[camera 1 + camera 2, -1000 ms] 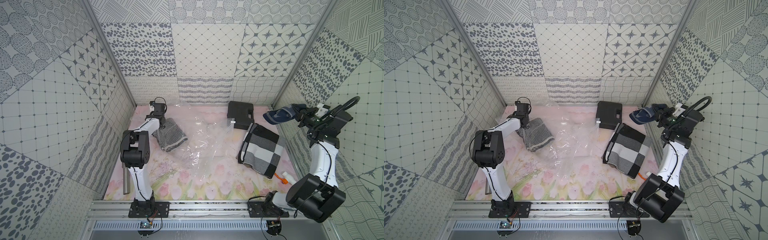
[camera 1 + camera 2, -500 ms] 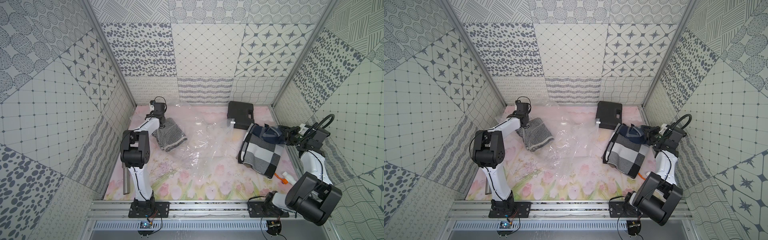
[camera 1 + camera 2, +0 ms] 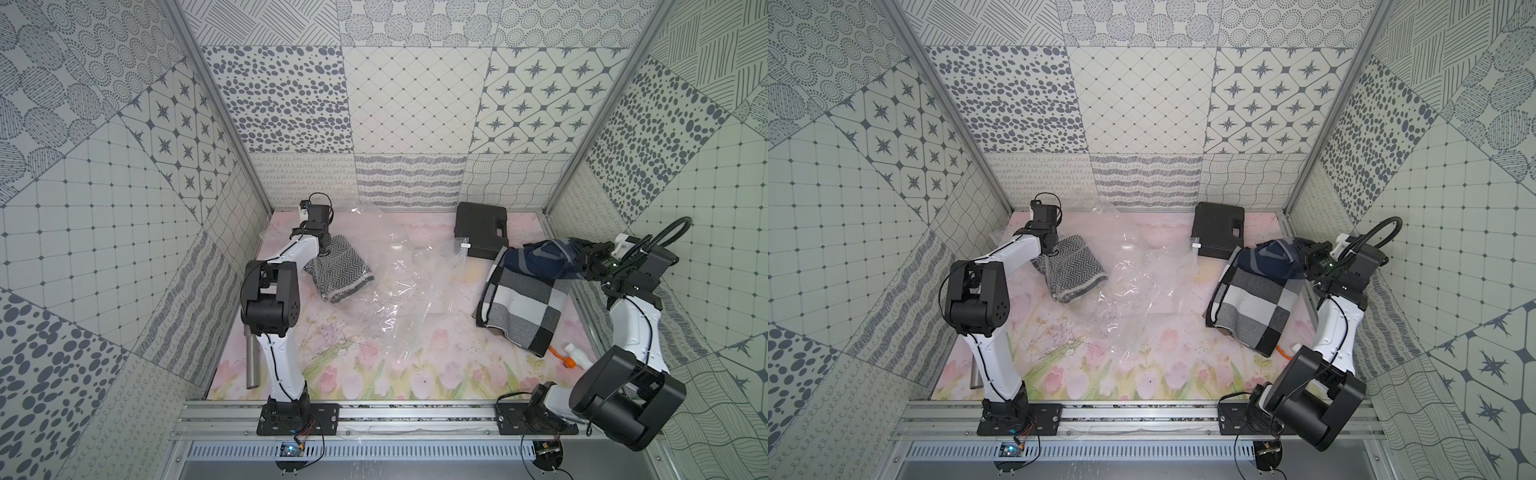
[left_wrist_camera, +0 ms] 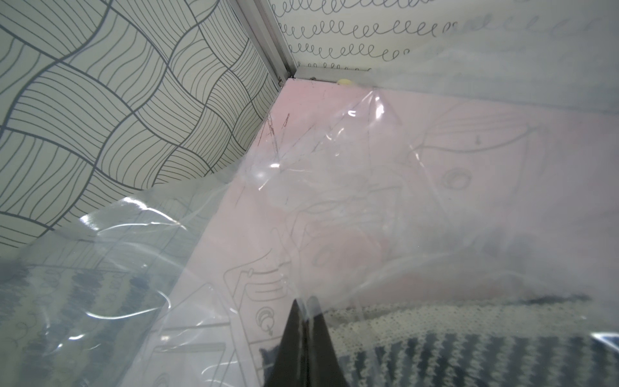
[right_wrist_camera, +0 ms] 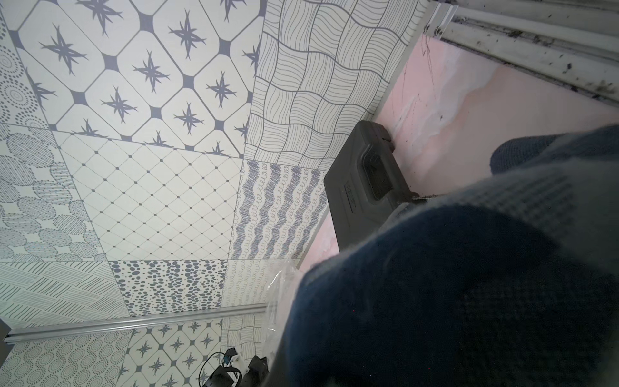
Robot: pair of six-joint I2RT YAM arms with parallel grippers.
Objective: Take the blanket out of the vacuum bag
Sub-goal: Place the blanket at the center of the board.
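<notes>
**A:** What takes up the floor?

**B:** A pink flowered mat [image 3: 415, 374]. The vacuum bag [image 3: 399, 286] lies crumpled across its middle. In both top views the clear plastic runs from the floor's upper-left corner to the centre.

**A:** And the cloth?

**B:** At centre right, just beside the bag, a checked blanket [image 3: 523, 307] lies folded. A navy blanket [image 3: 540, 262] is draped over its upper end, touching it. Left of centre is a herringbone blanket [image 3: 338, 270]. In the left wrist view it shows through a layer of plastic [image 4: 469, 348], but I cannot tell whether it sits inside the bag.

**A:** Anything hard?

**B:** A black case [image 3: 480, 228] lies by the back wall, right of centre and just above the checked blanket.

**A:** The arms?

**B:** The left gripper [image 4: 301, 308] is at the upper left, above the herringbone blanket, with its fingers pressed together on a fold of the bag's plastic. The right gripper [image 3: 584, 261] is at the right edge. Its fingers are buried in the navy blanket and closed on the cloth.

**A:** Smallest thing?

**B:** The bag's round white valve cap [image 3: 397, 246], at upper centre.
</notes>
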